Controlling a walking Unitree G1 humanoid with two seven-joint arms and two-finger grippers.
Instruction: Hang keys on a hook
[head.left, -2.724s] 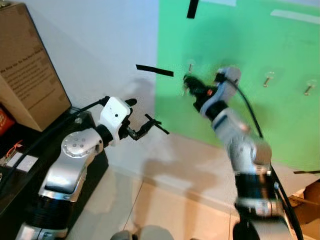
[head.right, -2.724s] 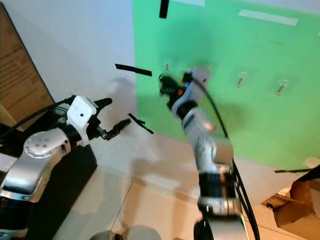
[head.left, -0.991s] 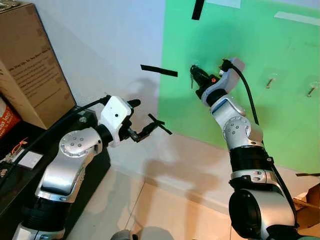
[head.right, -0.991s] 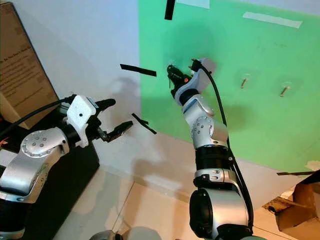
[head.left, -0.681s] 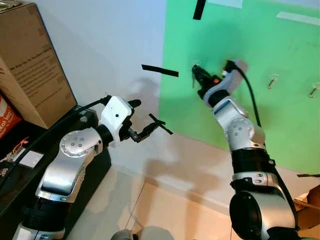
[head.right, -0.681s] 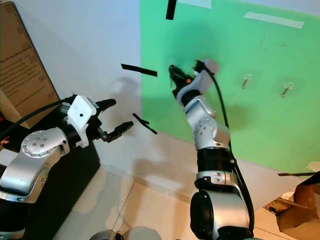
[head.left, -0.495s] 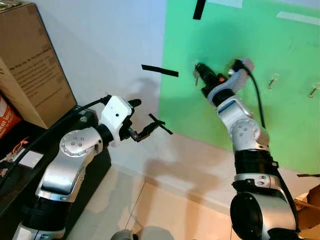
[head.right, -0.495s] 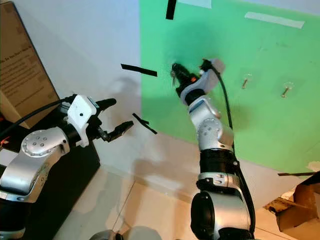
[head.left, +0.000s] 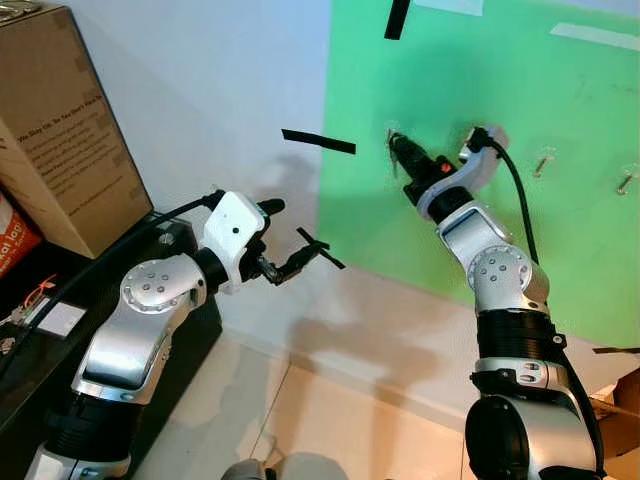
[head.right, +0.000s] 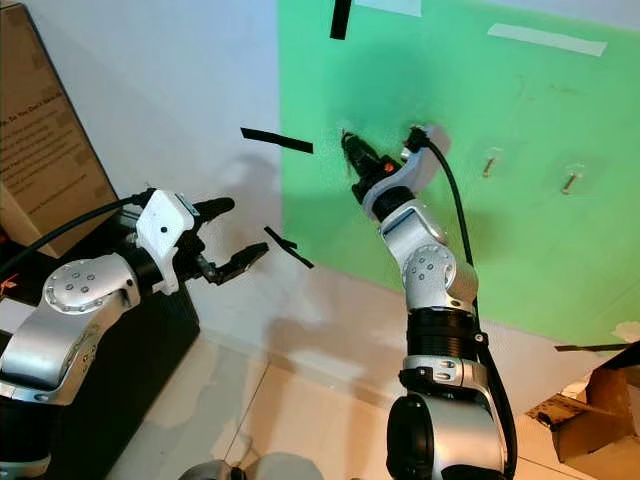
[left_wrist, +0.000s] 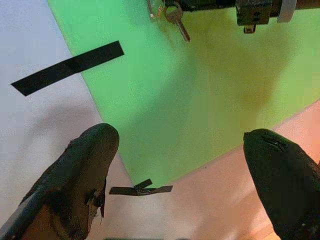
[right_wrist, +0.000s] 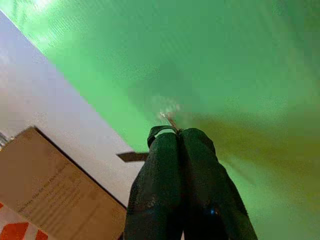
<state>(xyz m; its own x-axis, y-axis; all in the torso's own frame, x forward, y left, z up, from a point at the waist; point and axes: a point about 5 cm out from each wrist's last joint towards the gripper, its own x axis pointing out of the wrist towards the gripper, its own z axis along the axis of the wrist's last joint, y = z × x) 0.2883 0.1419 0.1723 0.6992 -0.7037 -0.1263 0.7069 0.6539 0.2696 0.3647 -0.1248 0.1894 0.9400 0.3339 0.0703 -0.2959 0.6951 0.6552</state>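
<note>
My right gripper is raised against the green wall panel, at its leftmost hook. Its fingers are pressed shut on the key ring, right below the small metal hook. In the left wrist view the keys dangle from that gripper's tip, close to the panel. I cannot tell whether the ring is over the hook. My left gripper hangs open and empty in front of the white wall, well left of and below the hook.
Two more hooks sit further right on the panel. Black tape strips mark the wall. A cardboard box stands on a black cabinet at the left. Cardboard scraps lie at the lower right.
The right arm's wrist and elbow have swung to the right while its fingertips stayed at the leftmost hook. The left arm has not moved.
</note>
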